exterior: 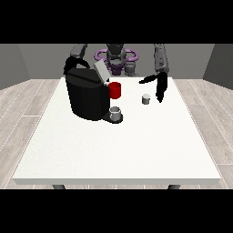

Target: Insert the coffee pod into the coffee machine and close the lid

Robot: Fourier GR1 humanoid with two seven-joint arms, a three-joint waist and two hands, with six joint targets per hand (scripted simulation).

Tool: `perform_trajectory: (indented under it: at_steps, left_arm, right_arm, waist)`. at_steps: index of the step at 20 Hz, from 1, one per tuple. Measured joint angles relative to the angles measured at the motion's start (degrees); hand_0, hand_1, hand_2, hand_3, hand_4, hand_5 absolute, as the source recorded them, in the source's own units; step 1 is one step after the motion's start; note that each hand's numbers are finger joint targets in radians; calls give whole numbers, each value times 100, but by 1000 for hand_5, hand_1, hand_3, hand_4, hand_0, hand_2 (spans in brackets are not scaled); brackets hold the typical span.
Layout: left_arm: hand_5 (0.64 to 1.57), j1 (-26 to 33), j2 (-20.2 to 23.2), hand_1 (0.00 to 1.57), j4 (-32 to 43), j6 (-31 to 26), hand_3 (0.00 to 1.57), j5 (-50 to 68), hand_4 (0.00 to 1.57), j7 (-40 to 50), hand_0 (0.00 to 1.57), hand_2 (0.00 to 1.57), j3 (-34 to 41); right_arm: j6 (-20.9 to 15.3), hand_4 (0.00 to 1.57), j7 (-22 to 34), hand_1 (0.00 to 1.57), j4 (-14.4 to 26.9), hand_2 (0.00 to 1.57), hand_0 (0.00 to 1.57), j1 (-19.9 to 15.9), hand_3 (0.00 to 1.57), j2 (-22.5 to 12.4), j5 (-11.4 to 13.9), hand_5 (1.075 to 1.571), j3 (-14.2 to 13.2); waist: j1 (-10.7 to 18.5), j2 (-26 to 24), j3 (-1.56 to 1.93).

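Note:
A black coffee machine stands on the left half of the white table, its grey lid raised and tilted back. A small grey coffee pod sits on the table right of the machine. The hand at the view's right hangs just right of the pod with fingers pointing down and straight, thumb stretched left, holding nothing. The hand at the view's left is behind the machine's top and mostly hidden.
A red pod holder sticks out from the machine's right side. A grey cup rests on the machine's drip tray at its front. The table's front half is bare white surface.

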Motion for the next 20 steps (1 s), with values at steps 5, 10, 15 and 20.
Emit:
perform_trajectory:
  at_steps: [5,10,15,20]
  left_arm:
    - [1571,-81,-83,647,272,110,349,-370,0,-48,647,718,-220]
    - [1571,-282,-46,704,723,329,487,-663,0,-103,704,775,-227]
    - [1571,-363,161,536,1115,383,440,-1042,0,-300,536,692,-351]
    - [1571,-472,233,695,1392,676,592,-1428,0,-519,695,831,-457]
  right_arm:
    - [-142,424,-42,0,384,0,0,-108,0,-15,115,1571,-42]
    - [-194,392,-55,0,549,0,0,-265,0,-11,183,1571,-32]
    - [-242,435,38,0,497,0,0,-299,0,43,202,1571,60]
    - [-269,515,59,0,488,0,0,-260,0,96,228,1571,150]
  waist:
    - [117,-66,0]
    - [47,62,-1]
    - [-34,105,-1]
    - [-94,120,-1]
